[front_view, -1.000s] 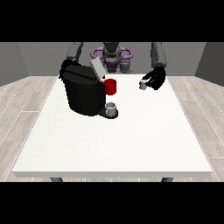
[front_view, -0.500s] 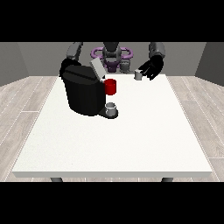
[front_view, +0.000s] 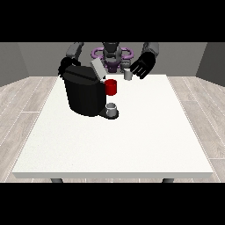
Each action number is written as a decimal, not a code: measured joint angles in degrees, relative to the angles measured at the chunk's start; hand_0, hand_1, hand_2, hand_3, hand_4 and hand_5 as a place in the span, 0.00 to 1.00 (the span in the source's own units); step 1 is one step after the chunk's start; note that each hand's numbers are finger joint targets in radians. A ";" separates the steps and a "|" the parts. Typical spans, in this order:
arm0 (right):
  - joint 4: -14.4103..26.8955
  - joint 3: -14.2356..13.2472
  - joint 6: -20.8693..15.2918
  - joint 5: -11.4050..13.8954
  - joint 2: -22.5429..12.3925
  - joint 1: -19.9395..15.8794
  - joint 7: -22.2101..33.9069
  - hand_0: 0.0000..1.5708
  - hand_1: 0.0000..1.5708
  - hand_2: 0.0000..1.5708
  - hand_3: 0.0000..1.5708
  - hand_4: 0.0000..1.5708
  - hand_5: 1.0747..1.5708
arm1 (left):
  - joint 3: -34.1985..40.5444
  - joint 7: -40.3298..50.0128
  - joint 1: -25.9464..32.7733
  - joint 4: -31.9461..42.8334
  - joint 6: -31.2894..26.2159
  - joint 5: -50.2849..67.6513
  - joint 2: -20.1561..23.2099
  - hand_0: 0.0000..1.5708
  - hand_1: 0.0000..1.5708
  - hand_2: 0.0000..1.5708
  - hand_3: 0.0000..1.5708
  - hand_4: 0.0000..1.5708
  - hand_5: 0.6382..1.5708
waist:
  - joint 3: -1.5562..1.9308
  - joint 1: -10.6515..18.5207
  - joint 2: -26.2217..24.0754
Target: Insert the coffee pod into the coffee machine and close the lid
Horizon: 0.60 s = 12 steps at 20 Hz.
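A plain, sparsely furnished room like a test space: a large white rectangular table (front_view: pixel 132 145) fills the frame's centre, pale grey wood-plank flooring (front_view: pixel 17 110) shows at both sides, and bare grey walls (front_view: pixel 39 55) span the top.

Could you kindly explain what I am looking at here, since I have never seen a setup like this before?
A camera across the white table faces a humanoid robot with two arms and black hands. On the table stands a black coffee machine with its lid raised, a red part at its front and a small grey cup on its tray. The hand at the view's right holds a small grey coffee pod in the air. The hand at the view's left is behind the machine.
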 measured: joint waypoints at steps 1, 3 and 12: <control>0.27 0.25 -0.39 0.34 0.24 0.07 -0.66 0.00 0.00 0.00 0.00 0.31 1.00 | -0.01 1.03 -0.87 -0.15 0.05 -0.03 -0.65 0.77 0.77 0.80 0.76 0.32 1.00 | 0.01 -0.03 0.14; -0.47 0.63 -0.63 0.53 0.07 -0.26 -0.21 0.00 0.00 0.00 0.00 0.31 1.00 | 0.90 2.06 -2.65 0.23 -0.23 0.39 -0.35 0.79 0.79 0.80 0.76 0.30 1.00 | 0.02 -0.85 0.59; -4.41 1.34 -1.51 1.55 -0.42 -2.41 2.19 0.00 0.00 0.00 0.00 0.35 1.00 | 2.62 2.94 -8.60 2.02 -0.26 0.06 2.04 0.82 0.82 0.83 0.78 0.32 1.00 | 0.01 -4.13 4.41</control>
